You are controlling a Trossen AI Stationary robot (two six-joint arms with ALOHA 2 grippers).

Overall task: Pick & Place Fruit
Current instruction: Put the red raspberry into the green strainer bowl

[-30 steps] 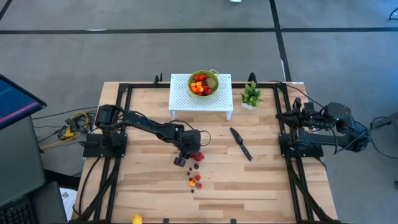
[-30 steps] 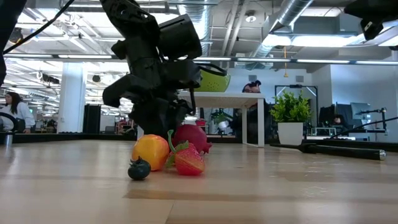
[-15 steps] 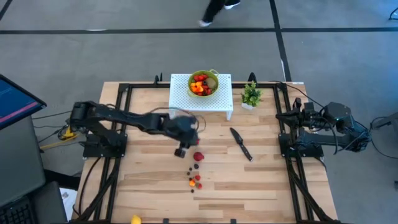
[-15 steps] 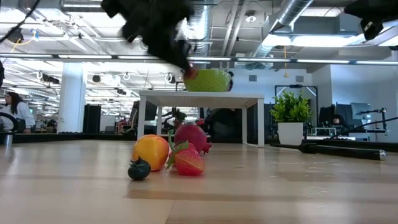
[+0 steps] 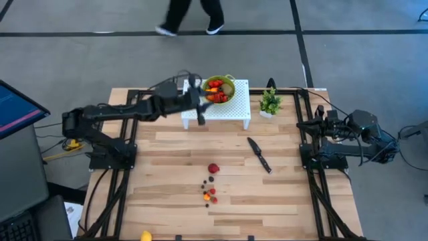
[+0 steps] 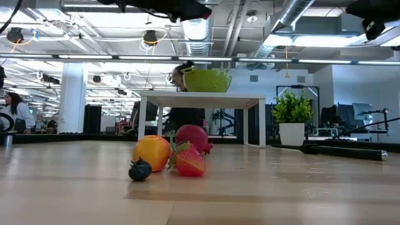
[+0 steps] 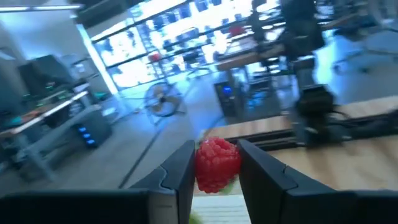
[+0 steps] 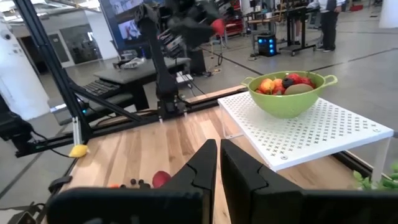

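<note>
Several fruits (image 5: 210, 193) lie on the table's (image 5: 160, 194) near part, not yet moved, while my left claw (image 5: 200, 106), pinching a red raspberry (image 7: 217, 164), hangs beside the green bowl (image 5: 219, 88), which holds fruit already. My right claw (image 8: 218, 163) waits closed at the right edge; the knife (image 5: 259, 154) and the potted plant (image 5: 270, 102) stand aside, so I judge nothing blocks the drop.
</note>
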